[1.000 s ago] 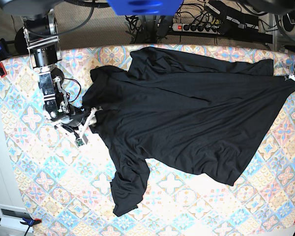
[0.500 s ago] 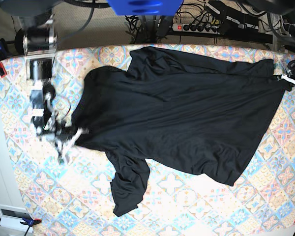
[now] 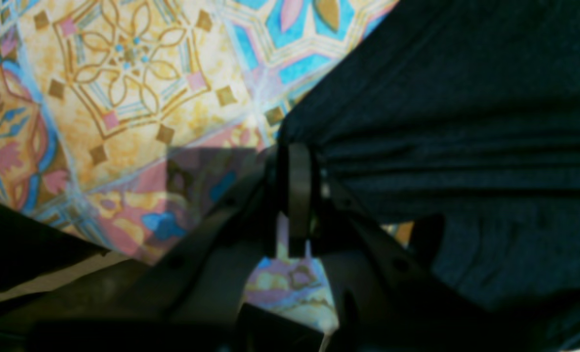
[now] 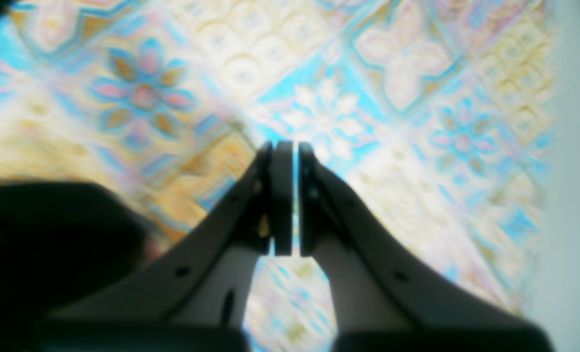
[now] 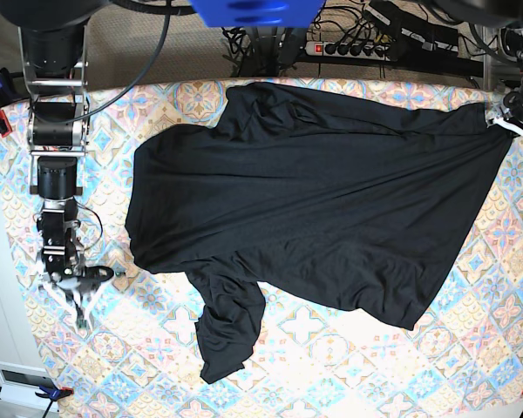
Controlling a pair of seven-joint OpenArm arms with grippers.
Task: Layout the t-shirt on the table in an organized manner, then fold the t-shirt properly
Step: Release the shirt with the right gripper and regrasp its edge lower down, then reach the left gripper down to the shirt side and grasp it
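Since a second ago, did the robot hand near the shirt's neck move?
Yes. The right gripper slid off the black shirt, toward the table's near left edge. It is shut and empty now.

right arm (image 5: 55,139): stacked black cylindrical segments in silver brackets; thin black cable looping beside the wrist
right gripper (image 4: 290,195): pale grey tapered fingers, dark flat pads, small screw holes behind the tips, possibly; blurred
left gripper (image 3: 297,195): dark, shadowed fingers
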